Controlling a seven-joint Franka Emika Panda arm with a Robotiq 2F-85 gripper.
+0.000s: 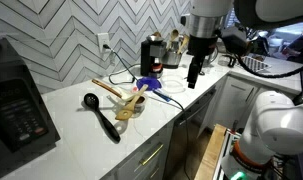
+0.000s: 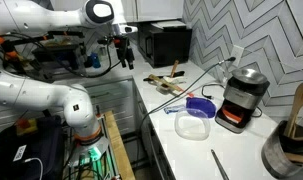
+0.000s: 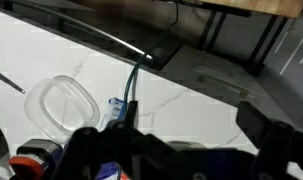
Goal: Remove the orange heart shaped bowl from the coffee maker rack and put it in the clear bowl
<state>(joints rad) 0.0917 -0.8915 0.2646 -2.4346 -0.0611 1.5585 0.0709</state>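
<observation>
The orange heart shaped bowl [image 2: 229,122] sits on the coffee maker rack at the base of the black coffee machine [image 2: 242,93]. It also shows as a red patch under the machine [image 1: 154,70] and at the lower left edge of the wrist view [image 3: 29,160]. The clear bowl [image 2: 193,126] stands on the white counter in front of the machine, and it shows in the wrist view [image 3: 63,103]. My gripper [image 1: 194,72] hangs above the counter edge, away from the machine, open and empty [image 3: 181,150]. It shows in both exterior views [image 2: 124,55].
A blue-purple bowl [image 2: 200,105] lies beside the clear bowl. A wooden spoon [image 1: 126,100], a black ladle [image 1: 101,112] and a blue utensil [image 1: 149,85] lie on the counter. A black microwave [image 1: 16,100] stands at one end. A blue cable [image 3: 126,90] crosses the counter.
</observation>
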